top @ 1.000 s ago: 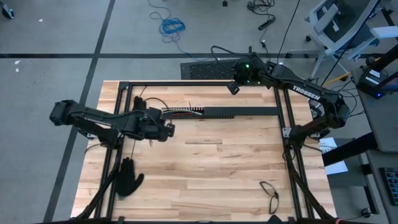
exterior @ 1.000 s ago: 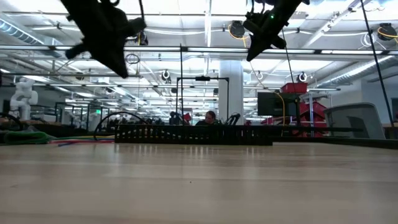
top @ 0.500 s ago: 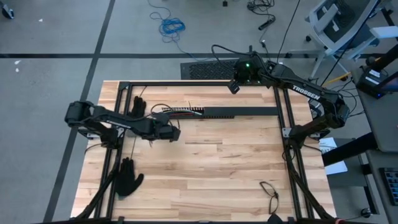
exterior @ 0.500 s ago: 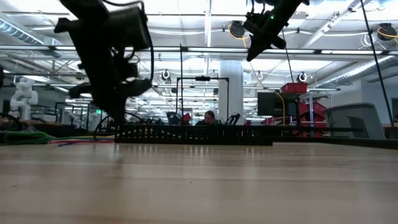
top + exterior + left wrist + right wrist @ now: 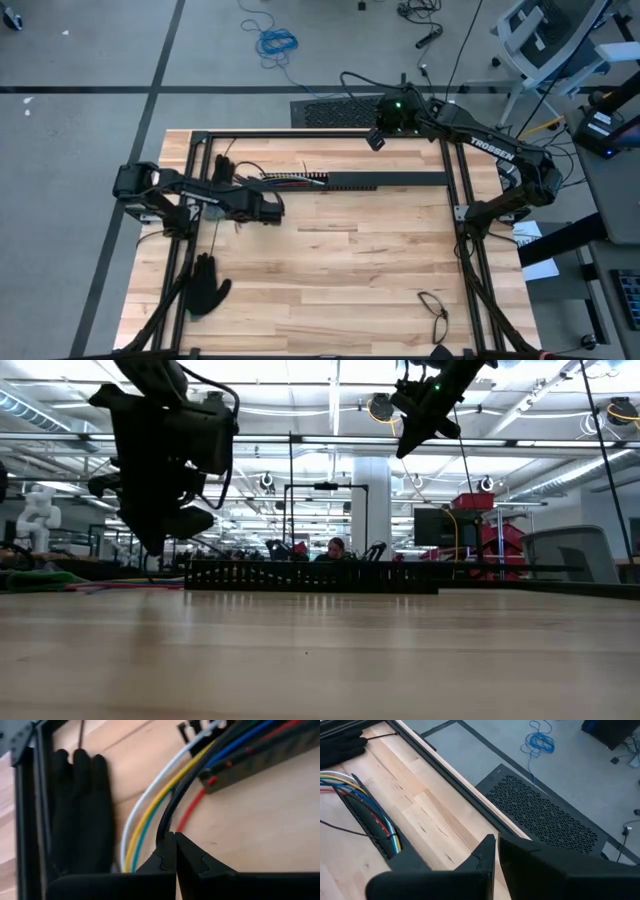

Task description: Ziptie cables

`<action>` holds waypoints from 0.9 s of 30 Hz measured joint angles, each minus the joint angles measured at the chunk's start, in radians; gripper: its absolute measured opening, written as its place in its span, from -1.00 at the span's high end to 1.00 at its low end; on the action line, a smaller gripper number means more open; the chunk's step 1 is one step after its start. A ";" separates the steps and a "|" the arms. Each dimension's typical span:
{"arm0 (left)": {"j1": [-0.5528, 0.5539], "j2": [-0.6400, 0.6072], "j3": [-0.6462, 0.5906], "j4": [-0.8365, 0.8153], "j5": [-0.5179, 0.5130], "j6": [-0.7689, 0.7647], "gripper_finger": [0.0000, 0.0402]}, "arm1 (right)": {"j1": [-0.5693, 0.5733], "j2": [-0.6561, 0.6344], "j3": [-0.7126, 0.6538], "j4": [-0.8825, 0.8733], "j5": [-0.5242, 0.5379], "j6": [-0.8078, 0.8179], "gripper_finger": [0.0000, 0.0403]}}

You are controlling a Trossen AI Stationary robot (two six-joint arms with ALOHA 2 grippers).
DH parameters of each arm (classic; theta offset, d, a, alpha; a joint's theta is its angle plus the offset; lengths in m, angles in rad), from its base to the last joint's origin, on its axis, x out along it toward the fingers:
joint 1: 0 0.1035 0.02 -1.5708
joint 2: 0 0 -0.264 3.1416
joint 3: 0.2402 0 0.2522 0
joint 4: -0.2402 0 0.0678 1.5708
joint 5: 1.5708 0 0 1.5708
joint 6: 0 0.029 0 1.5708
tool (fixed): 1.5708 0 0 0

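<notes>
Coloured cables (image 5: pixel 292 180) run along the black bar (image 5: pixel 385 180), roughly nine-to-three, just toward twelve o'clock of the clenched left gripper (image 5: pixel 175 851), far nearer than the clenched, empty right gripper (image 5: pixel 375 140).

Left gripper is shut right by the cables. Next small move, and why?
Probably open the left gripper and ease forward onto the cables. Its fingers are shut, tips at the black cable but holding nothing, so it cannot grasp as is. The right gripper waits at the far edge.
</notes>
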 joint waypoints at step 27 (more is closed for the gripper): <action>0.165 -0.041 0.240 -0.500 0.084 0.392 1.00 | 0.000 0.000 0.000 -0.012 -0.001 0.004 0.91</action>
